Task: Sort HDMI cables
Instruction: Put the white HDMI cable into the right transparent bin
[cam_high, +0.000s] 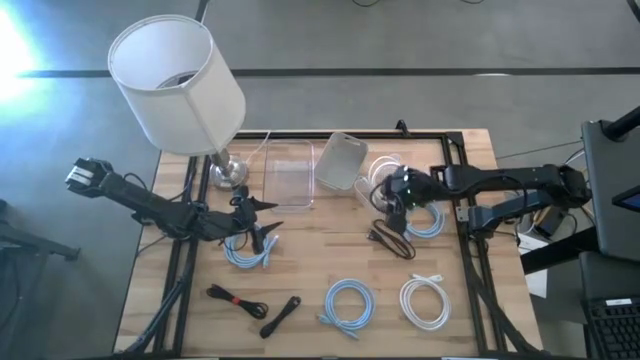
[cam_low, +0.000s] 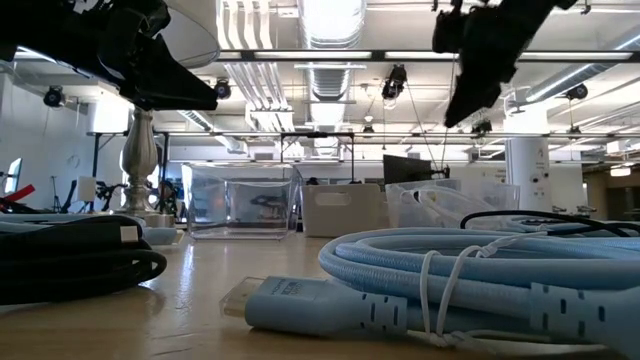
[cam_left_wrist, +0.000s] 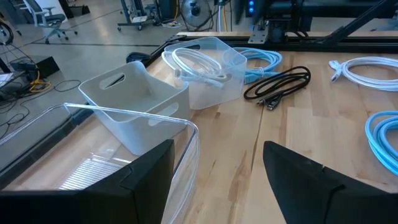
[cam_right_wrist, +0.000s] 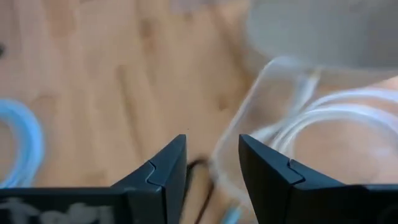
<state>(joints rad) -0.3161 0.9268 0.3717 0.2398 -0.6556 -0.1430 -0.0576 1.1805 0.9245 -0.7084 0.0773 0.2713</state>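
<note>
High view: the left gripper (cam_high: 262, 205) sits over the table's left half, jaws spread and empty, beside a light blue coil (cam_high: 247, 250). The right gripper (cam_high: 392, 200) hovers near the small clear tub (cam_left_wrist: 214, 65), fingers parted with nothing between them. That tub holds a white coil (cam_left_wrist: 196, 62) (seen best in the left wrist view). A loose black cable (cam_high: 392, 238) lies just beside a second blue coil (cam_high: 425, 222), possibly touching it. Along the near edge lie two black tied bundles (cam_high: 238, 299), another blue coil (cam_high: 348, 303) and a white coil (cam_high: 426, 301).
</note>
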